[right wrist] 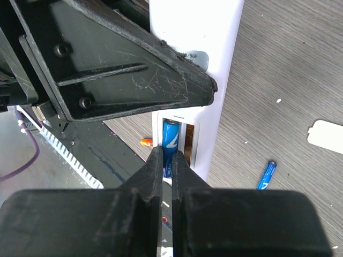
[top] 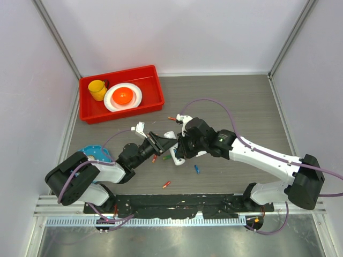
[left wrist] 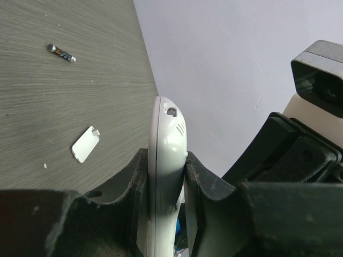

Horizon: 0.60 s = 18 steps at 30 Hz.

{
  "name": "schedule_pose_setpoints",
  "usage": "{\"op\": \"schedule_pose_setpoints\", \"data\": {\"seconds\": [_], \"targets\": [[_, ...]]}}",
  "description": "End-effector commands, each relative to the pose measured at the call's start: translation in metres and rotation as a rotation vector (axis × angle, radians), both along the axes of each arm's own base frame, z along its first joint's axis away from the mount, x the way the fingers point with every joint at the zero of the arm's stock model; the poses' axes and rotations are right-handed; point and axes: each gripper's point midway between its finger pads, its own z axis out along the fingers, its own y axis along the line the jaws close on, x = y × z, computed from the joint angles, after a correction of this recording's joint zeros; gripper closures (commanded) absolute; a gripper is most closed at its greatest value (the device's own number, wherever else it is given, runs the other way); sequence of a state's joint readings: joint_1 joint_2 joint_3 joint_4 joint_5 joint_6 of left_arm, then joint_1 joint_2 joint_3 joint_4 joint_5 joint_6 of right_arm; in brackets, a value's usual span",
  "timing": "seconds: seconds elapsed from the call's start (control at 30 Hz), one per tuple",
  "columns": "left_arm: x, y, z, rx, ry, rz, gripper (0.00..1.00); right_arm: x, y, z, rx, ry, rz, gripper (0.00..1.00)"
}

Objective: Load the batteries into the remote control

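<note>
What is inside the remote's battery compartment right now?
One blue battery lies in the remote control bay; the slot beside looks empty. The right gripper, pinching it, hides the bay's lower end.

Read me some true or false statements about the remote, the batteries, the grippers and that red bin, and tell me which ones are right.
1. The left gripper holds the remote. True.
2. The cover is fitted on the remote. False: it lies on the table.
3. A blue battery sits in the remote's slot. True.
4. The cup stands on the table outside the bin. False: it stands inside the bin.
5. The right gripper is wide open. False: it is shut, its tips at the blue battery.
</note>
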State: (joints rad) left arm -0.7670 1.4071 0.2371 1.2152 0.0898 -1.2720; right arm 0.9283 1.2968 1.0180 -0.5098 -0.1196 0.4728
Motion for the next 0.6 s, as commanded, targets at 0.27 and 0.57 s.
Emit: {"op": "schedule_pose_setpoints", "data": {"seconds": [0.27, 0.57], "targets": [[-0.035, -0.006, 0.128, -0.346, -0.294, -0.123, 1.00, 0.027, 0.016, 0.011, 0.053, -0.099, -0.069, 0.98], [-0.039, -0.009, 0.129, -0.349, -0.297, -0.130, 1.00, 0.036, 0.022, 0.014, 0.067, -0.110, -0.090, 0.97]]}}
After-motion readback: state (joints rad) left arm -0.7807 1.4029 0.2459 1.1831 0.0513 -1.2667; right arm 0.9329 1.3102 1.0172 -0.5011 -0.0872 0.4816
